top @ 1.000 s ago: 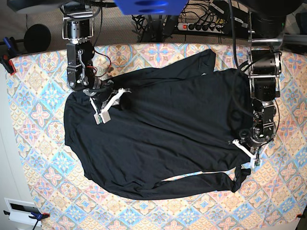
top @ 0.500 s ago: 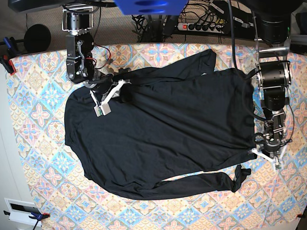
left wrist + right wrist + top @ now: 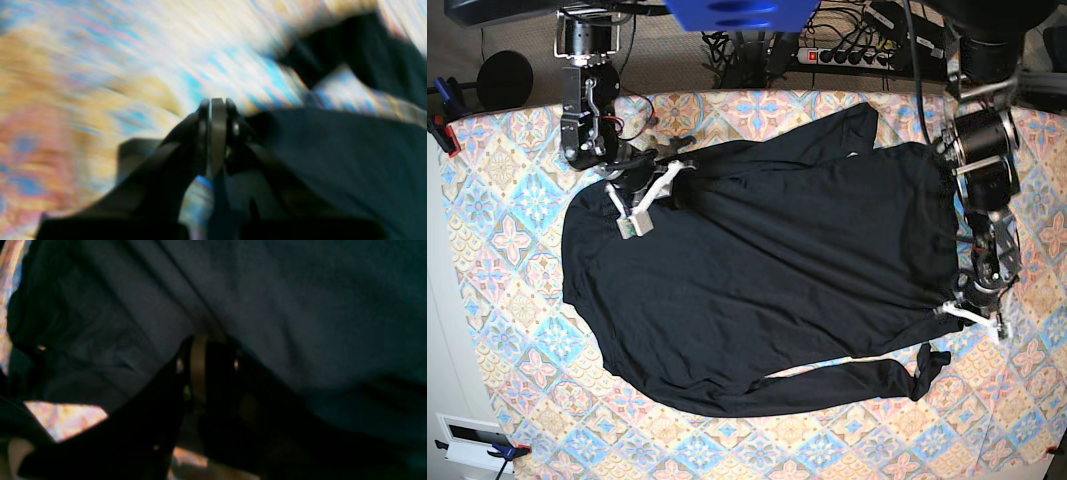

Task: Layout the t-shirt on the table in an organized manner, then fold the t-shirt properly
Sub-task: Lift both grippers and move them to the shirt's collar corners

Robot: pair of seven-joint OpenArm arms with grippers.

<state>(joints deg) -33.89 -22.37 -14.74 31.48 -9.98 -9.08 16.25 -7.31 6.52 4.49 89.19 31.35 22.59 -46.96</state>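
Over the last second the left gripper (image 3: 972, 318) has carried the shirt's (image 3: 767, 290) hem corner outward toward the table's (image 3: 497, 240) side, then eased slightly back, leaving that edge straighter. The right gripper (image 3: 659, 190) has moved its pinch of fabric only slightly.

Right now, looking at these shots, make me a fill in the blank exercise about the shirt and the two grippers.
1. The t-shirt spread on the table is plain ____ in color.
2. The left gripper has its jaws ____.
3. The right gripper is pinching the ____.

Missing words: black; shut; t-shirt
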